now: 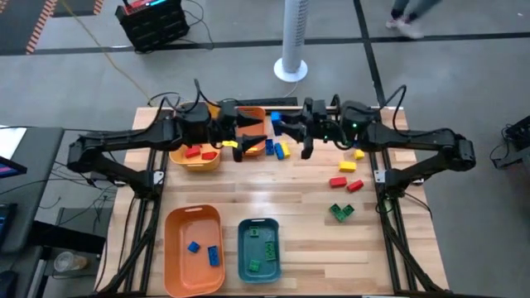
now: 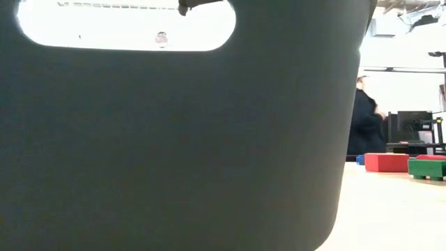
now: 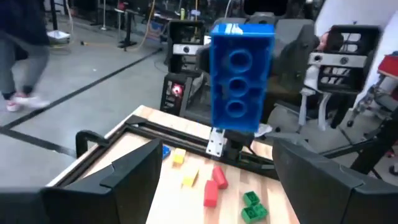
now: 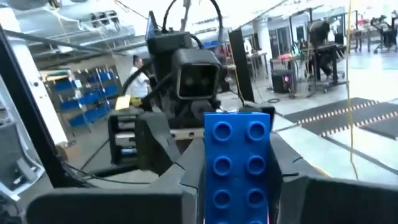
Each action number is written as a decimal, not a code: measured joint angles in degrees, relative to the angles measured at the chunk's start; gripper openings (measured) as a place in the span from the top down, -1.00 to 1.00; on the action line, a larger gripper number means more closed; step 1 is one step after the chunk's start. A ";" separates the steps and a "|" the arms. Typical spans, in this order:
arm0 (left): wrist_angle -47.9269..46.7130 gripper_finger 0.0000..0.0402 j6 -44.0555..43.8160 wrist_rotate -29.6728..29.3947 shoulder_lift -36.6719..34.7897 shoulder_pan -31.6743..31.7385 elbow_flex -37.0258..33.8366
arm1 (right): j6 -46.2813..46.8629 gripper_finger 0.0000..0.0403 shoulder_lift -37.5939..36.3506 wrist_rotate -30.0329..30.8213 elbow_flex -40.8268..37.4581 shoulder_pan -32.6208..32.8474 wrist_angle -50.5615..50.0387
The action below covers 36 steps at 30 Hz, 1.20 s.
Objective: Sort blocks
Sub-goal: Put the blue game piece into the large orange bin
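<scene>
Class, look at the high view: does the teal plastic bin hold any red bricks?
No. The teal plastic bin holds only small green studded bricks; the red ones lie elsewhere.

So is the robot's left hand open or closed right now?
Open. In its wrist view the left gripper has its jaws spread wide, and the blue block sits beyond in the right gripper.

Blue block (image 4: 237, 163) upright in right gripper (image 4: 239, 186); other blocks (image 1: 345, 175) scattered on table.
</scene>
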 joint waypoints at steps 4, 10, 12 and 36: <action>0.03 -0.49 -1.23 2.31 0.82 -0.18 0.00 | -1.75 0.57 0.59 -0.04 -0.02 0.01 0.57; 5.05 -0.49 -0.70 3.12 3.79 -0.79 -0.09 | -1.49 0.57 1.46 -0.06 -0.04 0.01 2.23; 6.93 -0.49 -0.89 3.12 4.25 -0.75 0.02 | -1.33 0.57 1.42 -0.10 -0.04 0.01 2.62; 16.90 0.33 0.33 6.54 8.99 -0.56 0.02 | 5.56 0.40 1.38 -7.51 -0.02 -0.73 0.36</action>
